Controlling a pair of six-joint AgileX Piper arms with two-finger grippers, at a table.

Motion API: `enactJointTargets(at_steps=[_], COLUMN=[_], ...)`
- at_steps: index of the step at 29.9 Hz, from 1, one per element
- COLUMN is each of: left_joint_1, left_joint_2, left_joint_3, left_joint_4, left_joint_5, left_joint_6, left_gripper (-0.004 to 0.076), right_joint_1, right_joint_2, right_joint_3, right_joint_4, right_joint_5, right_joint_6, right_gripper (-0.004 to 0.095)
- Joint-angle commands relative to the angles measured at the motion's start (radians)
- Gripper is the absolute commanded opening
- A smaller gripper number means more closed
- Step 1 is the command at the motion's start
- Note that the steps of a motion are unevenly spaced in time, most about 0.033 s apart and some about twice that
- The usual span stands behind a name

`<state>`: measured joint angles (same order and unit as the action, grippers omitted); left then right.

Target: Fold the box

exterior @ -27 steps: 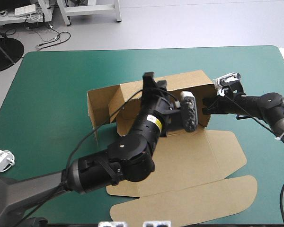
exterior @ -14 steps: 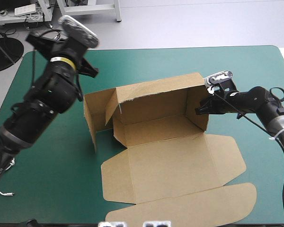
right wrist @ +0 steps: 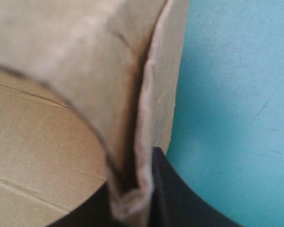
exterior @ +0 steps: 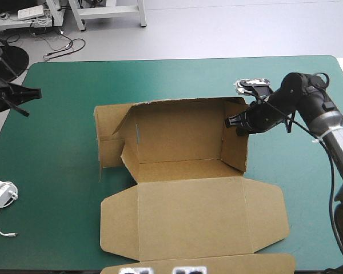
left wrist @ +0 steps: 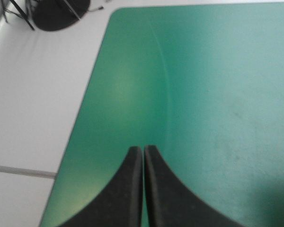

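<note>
Pulling away since earlier, the left gripper (exterior: 28,93) is hovering at the frame's upper left, clenched on nothing over the edge of the teal-green cover (exterior: 57,142). Mid-frame, the brown box (exterior: 183,148) is sitting with walls raised, the right gripper (exterior: 235,121) pinching its right wall. A white charger (exterior: 1,194) is lying lower left.

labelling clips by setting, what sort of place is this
Probably a robotics lab bench: a teal-green covered table, the right tool clamped on a half-folded brown box, and a white charger with its cable.
</note>
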<state>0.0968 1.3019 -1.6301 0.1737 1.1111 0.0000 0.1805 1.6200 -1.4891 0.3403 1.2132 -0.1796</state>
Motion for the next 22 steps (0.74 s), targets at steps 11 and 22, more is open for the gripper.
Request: enactJointTargets(at_steps=[11, 22], left_joint_1=[0.076, 0.076], left_joint_2=[-0.057, -0.054], left_joint_3=[0.223, 0.239], left_joint_4=[-0.306, -0.317], left_joint_5=[-0.022, -0.036], left_joint_6=[0.099, 0.115], left_gripper=[0.0000, 0.0000], right_joint_1=[-0.001, -0.001], right_joint_2=[0.186, 0.166], right_joint_3=[-0.074, -0.316], right_joint_4=[-0.017, -0.050], right_joint_5=[-0.191, 0.002], right_joint_6=[-0.017, 0.003], right_gripper=[0.0187, 0.0416])
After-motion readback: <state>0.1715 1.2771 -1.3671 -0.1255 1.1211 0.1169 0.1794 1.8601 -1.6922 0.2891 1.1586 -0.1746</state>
